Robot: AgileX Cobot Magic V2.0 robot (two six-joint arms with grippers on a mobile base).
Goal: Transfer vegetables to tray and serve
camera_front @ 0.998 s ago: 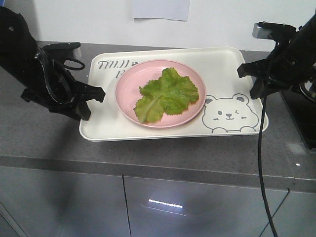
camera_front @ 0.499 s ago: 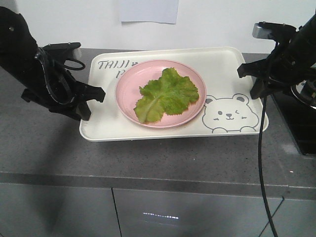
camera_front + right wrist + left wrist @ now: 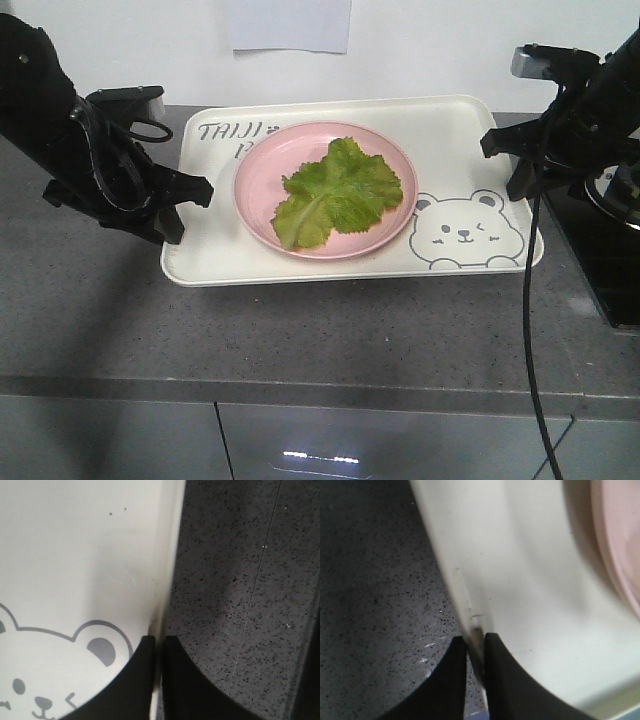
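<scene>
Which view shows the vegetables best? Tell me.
The exterior front-facing view: the vegetables lie whole, unobstructed, on the pink plate. Neither wrist view shows them, only parts of the tray and, in the left one, of the plate.

The only words that can be read are in grey, hand-drawn lettering [image 3: 232,130] printed on the cream tray [image 3: 450,125], just up and to the left of the pink plate [image 3: 326,190]. It reads "TAIJI", followed by two small marks like a colon. Directly under it a second line [image 3: 241,151] begins with a capital "P". The plate's rim covers the rest, so that word cannot be made out. Down and to the right of the plate, also printed on the tray, is a grey outline drawing of a winking bear [image 3: 462,232] with no words beside it. The right wrist view shows one of its ears and part of its face. On the wall above the plate hangs a sheet of paper [image 3: 288,25], and nothing can be read on it.
</scene>
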